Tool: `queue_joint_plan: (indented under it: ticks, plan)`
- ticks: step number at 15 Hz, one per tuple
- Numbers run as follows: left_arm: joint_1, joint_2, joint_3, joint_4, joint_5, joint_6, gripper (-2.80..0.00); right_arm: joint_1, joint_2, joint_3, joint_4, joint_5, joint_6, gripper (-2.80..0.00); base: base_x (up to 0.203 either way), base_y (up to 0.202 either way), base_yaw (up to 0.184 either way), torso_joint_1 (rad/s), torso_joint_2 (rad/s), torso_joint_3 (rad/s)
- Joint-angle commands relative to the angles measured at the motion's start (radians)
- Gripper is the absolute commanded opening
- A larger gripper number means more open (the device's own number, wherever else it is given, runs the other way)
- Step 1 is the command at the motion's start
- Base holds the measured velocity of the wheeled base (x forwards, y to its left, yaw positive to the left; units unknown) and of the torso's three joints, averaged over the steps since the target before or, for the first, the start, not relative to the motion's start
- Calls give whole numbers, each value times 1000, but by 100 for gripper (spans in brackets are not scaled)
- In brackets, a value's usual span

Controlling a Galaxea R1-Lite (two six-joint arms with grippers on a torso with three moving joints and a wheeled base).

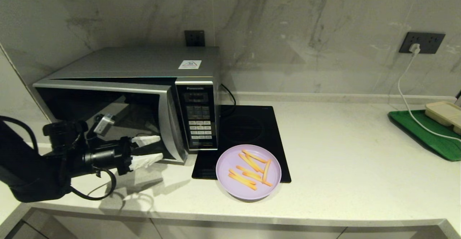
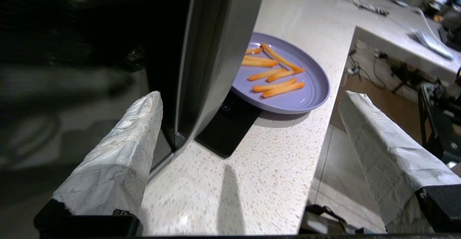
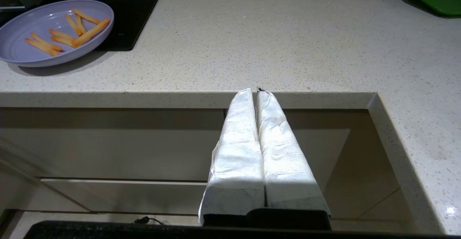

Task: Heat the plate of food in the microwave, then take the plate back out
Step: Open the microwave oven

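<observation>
Reaching: the left gripper (image 1: pixel 155 149) is level at the microwave's front, near the bench's left front edge, white-wrapped fingers (image 2: pixel 119 167) spread wide and holding nothing.
Door: both fingers are in front of the glass, left of the silver handle (image 1: pixel 169 127); contact cannot be told. The door stands slightly ajar at its top edge.
Microwave (image 1: pixel 144 87): silver, at the bench's back left against the marble wall, keypad (image 1: pixel 200 123) on its right side.
Cooktop (image 1: pixel 248 131): flat black, just right of the microwave, reaching toward the front edge.
Plate (image 1: pixel 227 163): lilac, resting on the cooktop's front edge and overhanging onto the bench, near the bench's front edge; orange sticks (image 1: pixel 252 168) lie loose on it.
Tray (image 1: pixel 425 131): green, at the bench's far right edge, with a beige container (image 1: pixel 443 113) on it and a white cable (image 1: pixel 407 87) running from the wall socket.
Right gripper (image 3: pixel 257 91): parked below the bench's front edge, right of the plate, fingers pressed together and empty.
</observation>
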Motion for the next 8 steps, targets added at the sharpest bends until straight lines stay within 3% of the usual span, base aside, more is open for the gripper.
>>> queue_joint_plan:
  ticks: [1,2,6,7,8]
  plan:
    - [95,-166,53,1,-37,-48,0,0,1,0,1,-2,1,-280,0,0,0,0,0,0]
    - [134,-227,90,4,-65,-62,-280,1,1,0,1,0,1,-280,0,0,0,0,0,0]
    - [266,-516,242,29,-107,-86,-280,0,1,0,1,-2,1,-280,0,0,0,0,0,0]
    - [287,-570,244,40,-94,-97,-280,0,1,0,1,0,1,-280,0,0,0,0,0,0]
    - [284,-591,209,57,-33,-105,-280,0,1,0,1,-1,1,-280,0,0,0,0,0,0]
